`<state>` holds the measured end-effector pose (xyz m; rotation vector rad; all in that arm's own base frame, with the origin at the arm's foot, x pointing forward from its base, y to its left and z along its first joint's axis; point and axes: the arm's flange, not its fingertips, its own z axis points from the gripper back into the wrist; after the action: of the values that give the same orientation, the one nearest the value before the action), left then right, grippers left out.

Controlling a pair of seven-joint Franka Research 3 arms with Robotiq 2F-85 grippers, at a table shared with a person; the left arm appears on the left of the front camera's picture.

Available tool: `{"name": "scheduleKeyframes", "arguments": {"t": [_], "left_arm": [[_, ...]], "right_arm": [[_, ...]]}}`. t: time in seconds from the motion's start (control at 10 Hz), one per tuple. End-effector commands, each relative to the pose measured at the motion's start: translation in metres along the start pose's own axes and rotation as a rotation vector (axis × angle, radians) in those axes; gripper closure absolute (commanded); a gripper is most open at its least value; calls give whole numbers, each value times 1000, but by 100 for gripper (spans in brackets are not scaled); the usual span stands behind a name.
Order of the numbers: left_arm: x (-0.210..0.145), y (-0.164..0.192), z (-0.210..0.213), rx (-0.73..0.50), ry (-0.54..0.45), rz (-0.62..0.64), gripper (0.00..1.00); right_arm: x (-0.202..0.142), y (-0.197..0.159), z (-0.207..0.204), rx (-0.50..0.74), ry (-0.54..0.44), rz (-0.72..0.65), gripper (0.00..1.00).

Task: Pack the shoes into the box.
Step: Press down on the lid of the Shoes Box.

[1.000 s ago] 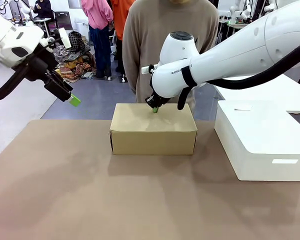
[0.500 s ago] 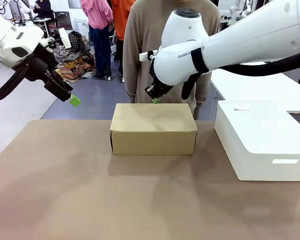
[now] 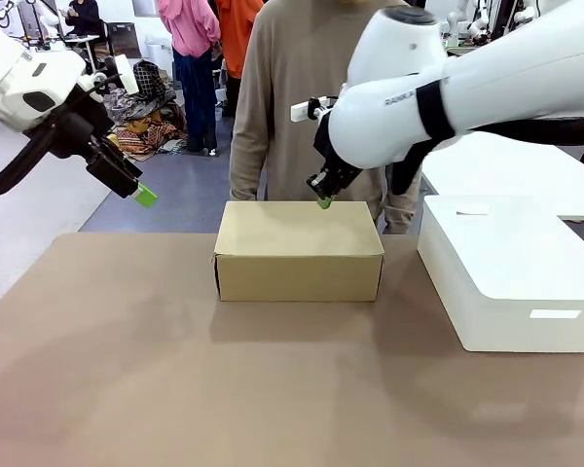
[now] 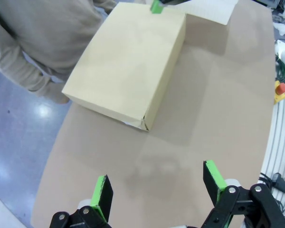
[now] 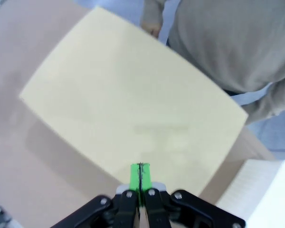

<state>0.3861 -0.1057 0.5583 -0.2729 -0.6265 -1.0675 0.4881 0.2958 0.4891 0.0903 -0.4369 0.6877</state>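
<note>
While the brown table [image 3: 127,389] carries a white rectangular block [image 3: 511,272] at its right side, the tan cardboard shoebox [image 3: 299,250] sits lid-down at the far middle before a person [image 3: 321,88]. Above its far edge, the right gripper [image 3: 324,201] has its pads pressed together. Off left, the left gripper [image 4: 159,185] hangs spread wide.

Right arm [image 3: 438,97], white casing: partial dark lettering "RANKA", start cut off; no other legible text
</note>
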Motion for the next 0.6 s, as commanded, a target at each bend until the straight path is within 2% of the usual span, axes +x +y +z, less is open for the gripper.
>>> {"name": "scheduleKeyframes", "arguments": {"t": [0.0,0.2,0.3,0.5], "left_arm": [[0,0,3,0,16,8,0],[0,0,3,0,16,8,0],[0,0,3,0,16,8,0],[0,0,3,0,16,8,0]], "right_arm": [[-49,-1,33,31,-12,72,100],[-80,3,51,35,26,129,100],[-96,5,60,34,31,143,84],[-130,8,82,28,54,153,45]]}}
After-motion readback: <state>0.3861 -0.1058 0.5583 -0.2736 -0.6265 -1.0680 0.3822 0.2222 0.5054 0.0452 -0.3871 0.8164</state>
